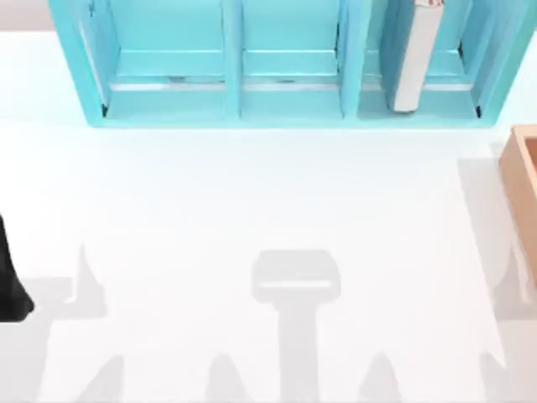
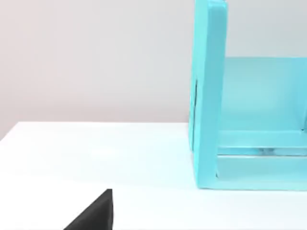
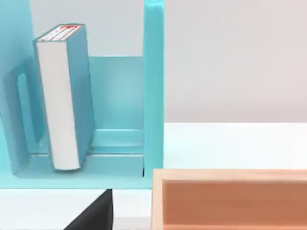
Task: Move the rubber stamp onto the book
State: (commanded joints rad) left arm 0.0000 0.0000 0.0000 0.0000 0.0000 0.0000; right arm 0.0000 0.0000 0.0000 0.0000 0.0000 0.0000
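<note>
Right end of the shelf (image 1: pixel 226 109): book (image 1: pixel 415 59) stands upright.
Rubber stamp: cannot tell where — probably light, hard; pinch its blocky base.
Left gripper (image 2: pixel 93 213), right gripper (image 3: pixel 93 211): before the shelf — wide or narrow, cannot tell.

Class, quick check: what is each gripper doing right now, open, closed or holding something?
Left gripper: at the table's left edge, cannot be told.
Right gripper: cannot be told.
</note>
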